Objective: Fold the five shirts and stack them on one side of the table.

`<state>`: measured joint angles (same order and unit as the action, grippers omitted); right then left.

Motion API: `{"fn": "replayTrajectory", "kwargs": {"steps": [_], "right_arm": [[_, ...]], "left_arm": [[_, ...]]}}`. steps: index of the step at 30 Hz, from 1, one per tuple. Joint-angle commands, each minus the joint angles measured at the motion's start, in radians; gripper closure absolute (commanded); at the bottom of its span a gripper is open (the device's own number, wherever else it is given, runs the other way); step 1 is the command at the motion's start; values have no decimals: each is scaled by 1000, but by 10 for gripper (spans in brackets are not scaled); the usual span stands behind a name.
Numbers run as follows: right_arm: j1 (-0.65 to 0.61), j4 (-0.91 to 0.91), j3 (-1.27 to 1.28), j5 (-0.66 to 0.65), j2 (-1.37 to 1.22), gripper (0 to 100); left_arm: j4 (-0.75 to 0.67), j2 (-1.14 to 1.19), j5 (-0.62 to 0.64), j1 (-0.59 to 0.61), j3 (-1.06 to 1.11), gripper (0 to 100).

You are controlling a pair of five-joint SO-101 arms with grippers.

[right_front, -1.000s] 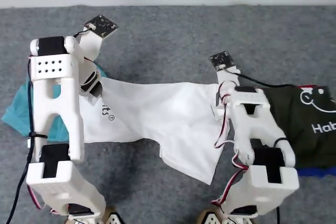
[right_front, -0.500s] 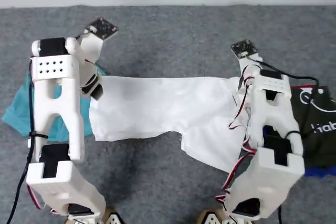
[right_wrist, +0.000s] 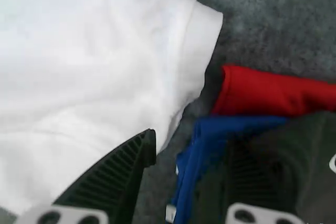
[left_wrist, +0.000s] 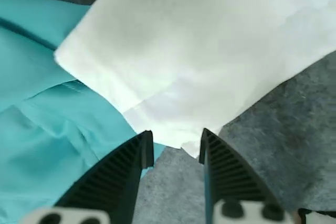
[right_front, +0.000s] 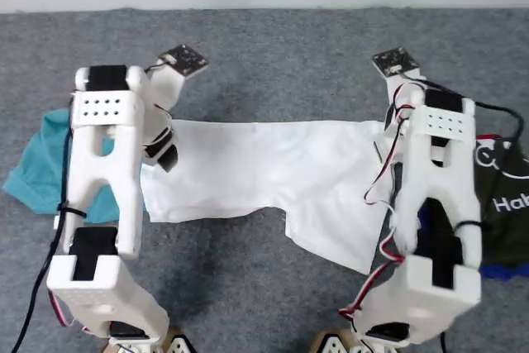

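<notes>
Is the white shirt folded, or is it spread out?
Folded in half lengthwise. The white shirt lies flat on the grey table, one sleeve sticking out.

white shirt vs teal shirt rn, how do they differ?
The white shirt lies folded in half lengthwise across the middle of the grey table; the teal shirt sits bunched at its left side. White overlaps teal's edge, so teal is partly covered. Both lie on the table, teal not neatly folded.
</notes>
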<state>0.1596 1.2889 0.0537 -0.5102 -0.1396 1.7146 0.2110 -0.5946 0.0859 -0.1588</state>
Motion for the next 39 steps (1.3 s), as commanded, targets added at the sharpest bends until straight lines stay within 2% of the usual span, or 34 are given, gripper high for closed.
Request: {"fn": "replayTrajectory", "kwargs": {"steps": [1, 6, 9, 16, 24, 27, 30, 31, 35, 39], "right_arm": [[-1, 70, -37, 14, 111, 782], [-39, 143, -32, 14, 191, 782], [-64, 153, -32, 14, 226, 782], [-122, 202, -32, 14, 283, 782], [-125, 209, -29, 14, 302, 782], [-125, 208, -11, 14, 303, 783], [-125, 203, 26, 14, 303, 783], [-125, 202, 37, 14, 303, 783], [-127, 200, 55, 14, 303, 783], [-130, 200, 55, 14, 303, 783]], "left_arm": [[-114, -48, 11, 52, 81, 848], [-370, -48, 190, 258, 191, 848], [-466, -48, 239, 338, 225, 848], [-678, 63, 241, 348, 306, 848], [-824, 307, 244, 376, 275, 852], [-819, 344, 255, 446, 200, 871], [-793, 345, 338, 549, 110, 961], [-766, 345, 374, 588, 70, 995], [-617, 345, 505, 735, -97, 989], [-430, 345, 572, 836, -320, 988]]}}
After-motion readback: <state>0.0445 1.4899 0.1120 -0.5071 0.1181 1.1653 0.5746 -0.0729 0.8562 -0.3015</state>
